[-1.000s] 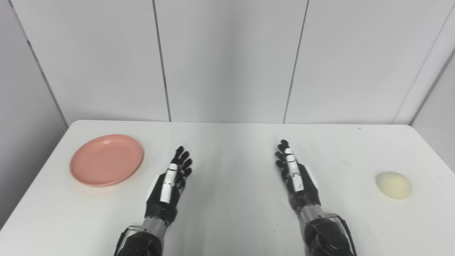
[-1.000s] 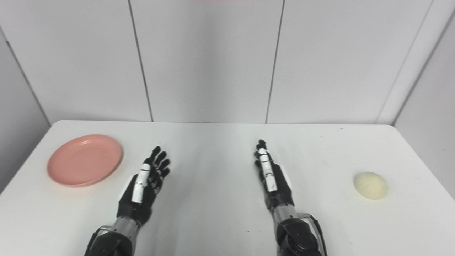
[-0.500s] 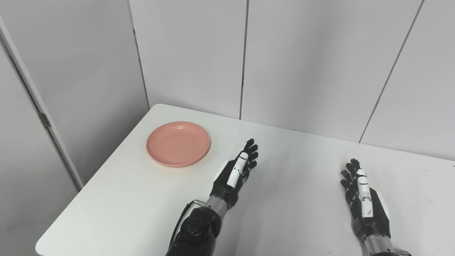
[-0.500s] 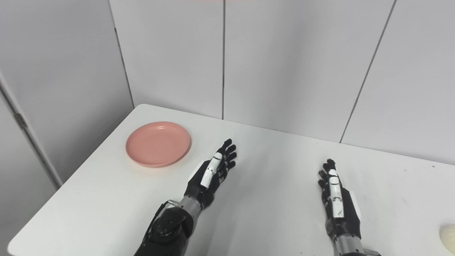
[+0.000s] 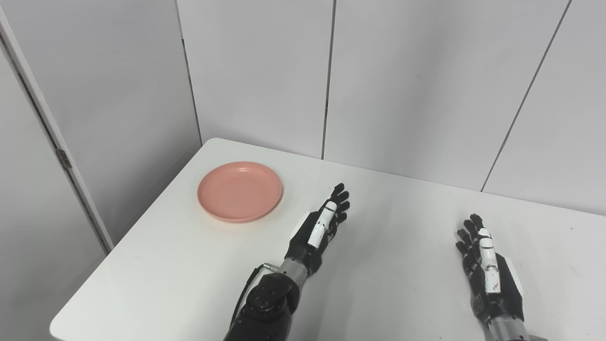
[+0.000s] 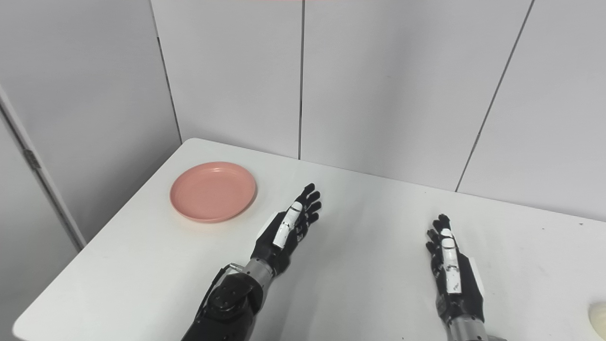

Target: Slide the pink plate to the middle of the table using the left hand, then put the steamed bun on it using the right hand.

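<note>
The pink plate (image 5: 240, 190) lies flat near the table's far left corner, with nothing on it. My left hand (image 5: 318, 231) hovers just right of the plate, open, fingers straight and pointing away, not touching it. My right hand (image 5: 487, 271) is open too, low at the right, holding nothing. The steamed bun (image 6: 598, 314) shows only as a pale sliver at the right edge of the right eye view; the left eye view does not show it.
The white table (image 5: 189, 265) has its left edge and far left corner in view, with a drop to the floor beyond. Grey wall panels (image 5: 260, 71) stand close behind the table.
The camera swung left a second ago, bringing the plate toward the centre and the bun to the edge. Since half a second ago the left hand has edged slightly forward; the right hand stays put.
</note>
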